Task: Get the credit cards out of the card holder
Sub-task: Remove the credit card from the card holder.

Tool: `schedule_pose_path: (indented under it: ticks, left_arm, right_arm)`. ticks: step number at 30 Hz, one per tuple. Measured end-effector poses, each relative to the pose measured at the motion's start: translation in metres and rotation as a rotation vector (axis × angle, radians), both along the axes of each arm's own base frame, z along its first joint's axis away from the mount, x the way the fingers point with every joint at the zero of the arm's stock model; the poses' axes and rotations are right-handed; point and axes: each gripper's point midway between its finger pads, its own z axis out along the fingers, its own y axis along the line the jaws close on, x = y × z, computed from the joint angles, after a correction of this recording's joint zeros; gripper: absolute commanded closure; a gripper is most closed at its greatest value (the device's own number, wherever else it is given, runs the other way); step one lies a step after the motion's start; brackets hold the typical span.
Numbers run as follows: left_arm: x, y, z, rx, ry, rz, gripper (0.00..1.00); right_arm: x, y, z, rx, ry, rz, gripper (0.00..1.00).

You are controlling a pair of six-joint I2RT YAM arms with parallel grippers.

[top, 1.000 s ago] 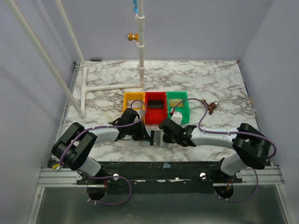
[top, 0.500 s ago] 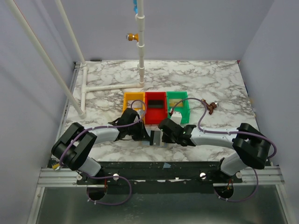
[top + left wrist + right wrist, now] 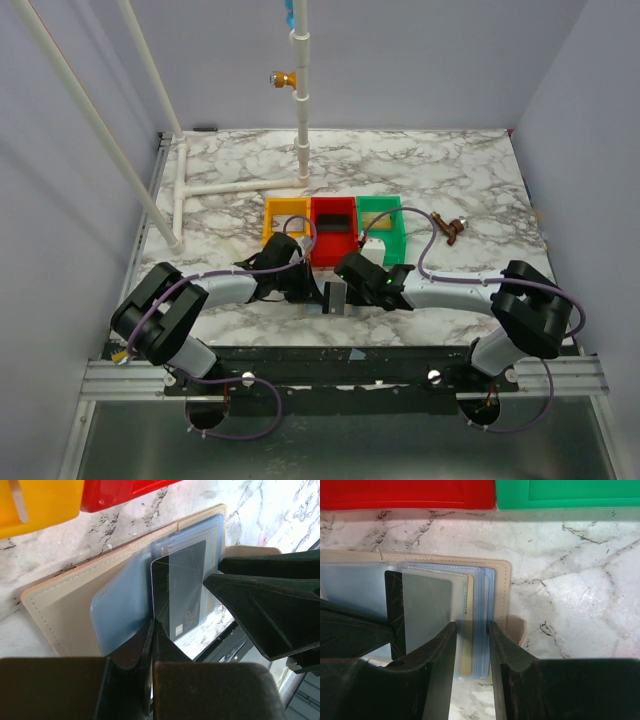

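Observation:
The card holder (image 3: 335, 296) lies open on the marble between both grippers, tan face (image 3: 60, 615) down and blue-grey sleeves fanned up. A black card (image 3: 185, 590) sits in one raised sleeve. My left gripper (image 3: 152, 624) is shut on the black card's bare edge. In the right wrist view the black card (image 3: 394, 610) stands left of a grey leaf. A tan card's edge (image 3: 465, 650) shows among the sleeves. My right gripper (image 3: 471, 626) straddles the sleeve edges by the tan border (image 3: 501, 580), jaws apart with the sleeves filling the space between them.
Yellow (image 3: 285, 207), red (image 3: 333, 204) and green (image 3: 380, 203) trays stand in a row just beyond the holder. A dark flat thing lies in the red tray. A white pipe frame (image 3: 240, 186) is at the back left, and a small brown object (image 3: 450, 228) at the right.
My right gripper's jaws have widened. The left gripper stays shut in place.

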Motion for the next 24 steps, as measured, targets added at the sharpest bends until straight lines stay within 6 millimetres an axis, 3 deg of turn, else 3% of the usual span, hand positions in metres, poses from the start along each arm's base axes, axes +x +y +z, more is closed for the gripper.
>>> schedule_pose_path:
  ticks: [11, 24]
  left_arm:
    - [0.002, 0.008, 0.0, 0.021, -0.002, 0.015, 1.0]
    - [0.006, 0.036, 0.003, 0.133, -0.067, 0.018, 1.0]
  right_arm:
    - [0.0, -0.003, -0.001, -0.004, -0.012, -0.017, 0.68]
    - [0.0, -0.002, -0.001, 0.002, -0.015, -0.017, 0.68]
